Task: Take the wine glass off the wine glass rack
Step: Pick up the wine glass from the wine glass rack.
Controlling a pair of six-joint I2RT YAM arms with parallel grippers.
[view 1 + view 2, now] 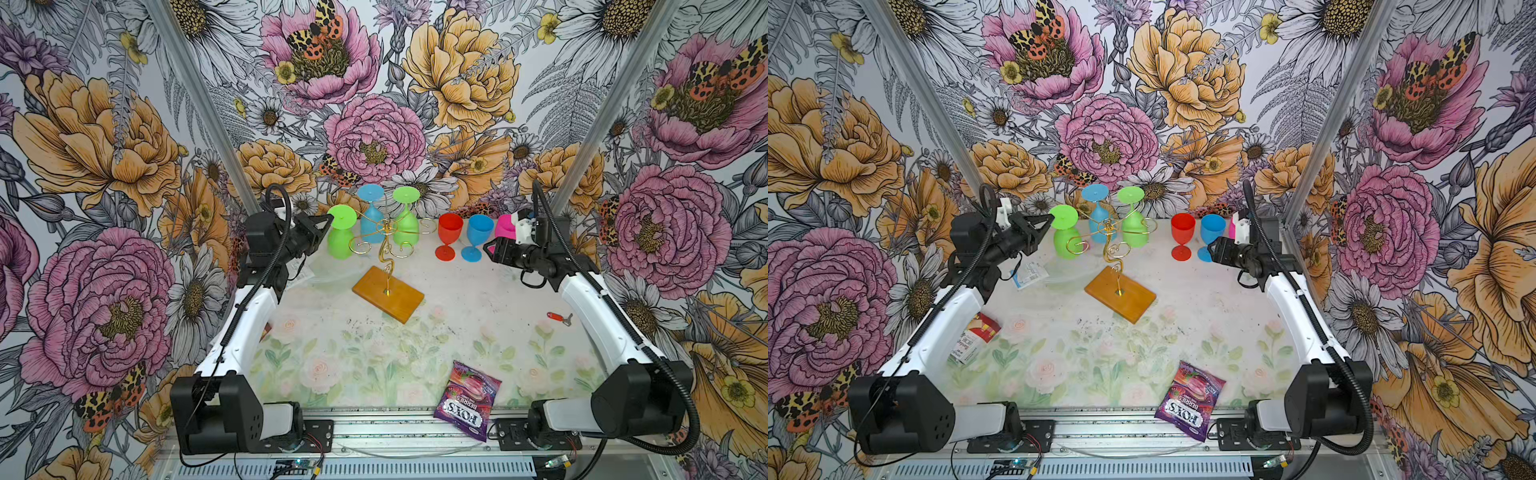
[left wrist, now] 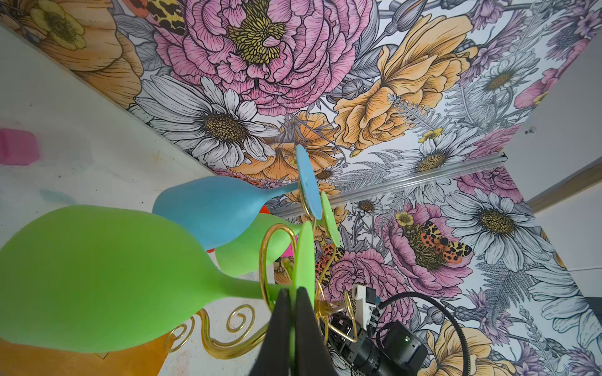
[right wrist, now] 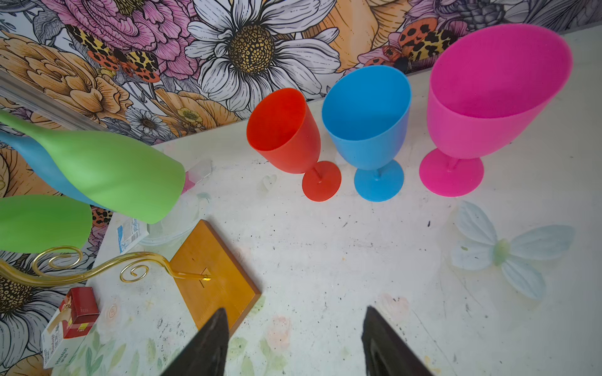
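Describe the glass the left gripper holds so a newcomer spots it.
Mid-table stands the gold rack, three glasses hanging upside down. It's the green glass by the left gripper, foot pinched; the other green glass hangs past the blue glass.

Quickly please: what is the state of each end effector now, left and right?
Left end effector: closed on the foot of the nearest hanging green wine glass.
Right end effector: open, holding nothing.

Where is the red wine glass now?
In both top views the red wine glass stands upright at the back of the table, right of centre, between the wine glass rack and an upright blue glass.
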